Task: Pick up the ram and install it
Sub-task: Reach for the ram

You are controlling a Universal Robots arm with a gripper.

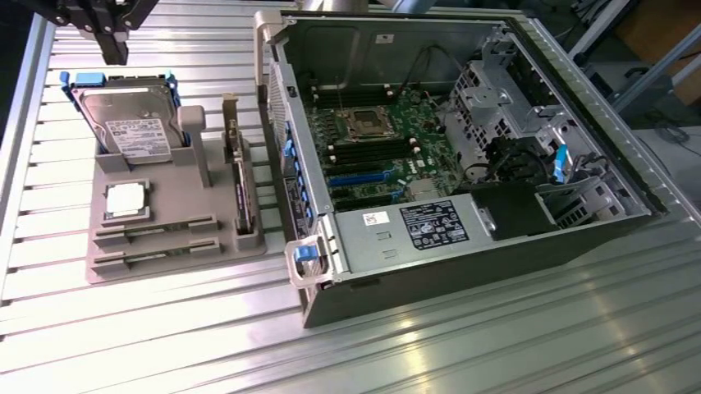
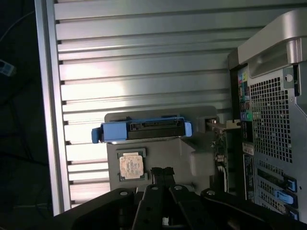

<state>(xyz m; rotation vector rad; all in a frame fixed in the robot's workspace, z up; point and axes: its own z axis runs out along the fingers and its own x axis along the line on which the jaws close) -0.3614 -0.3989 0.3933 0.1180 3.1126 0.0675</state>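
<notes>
Two ram sticks [image 1: 154, 232] [image 1: 154, 258] lie edge-up in slots at the near end of the grey holder tray [image 1: 121, 176]. My gripper [image 1: 113, 56] hangs shut and holds nothing, high above the far end of the tray, beyond the hard drive [image 1: 134, 130]. In the wrist view the shut fingertips [image 2: 162, 173] show against the tray [image 2: 184, 158], beside the CPU chip [image 2: 130, 166] and lower in the picture than the hard drive in its blue caddy [image 2: 141, 131]. The open computer case [image 1: 460, 148] lies at the exterior view's right, with dark memory slots [image 1: 373, 153] beside the CPU socket [image 1: 362, 125].
An expansion card [image 1: 240, 176] stands upright on the tray's edge nearest the case. A silver CPU chip [image 1: 125, 199] rests mid-tray. The power supply [image 1: 422, 226] fills the case's near side. The case's rear panel [image 2: 273, 120] rises close by. The ribbed metal table [image 1: 460, 345] spreads in front.
</notes>
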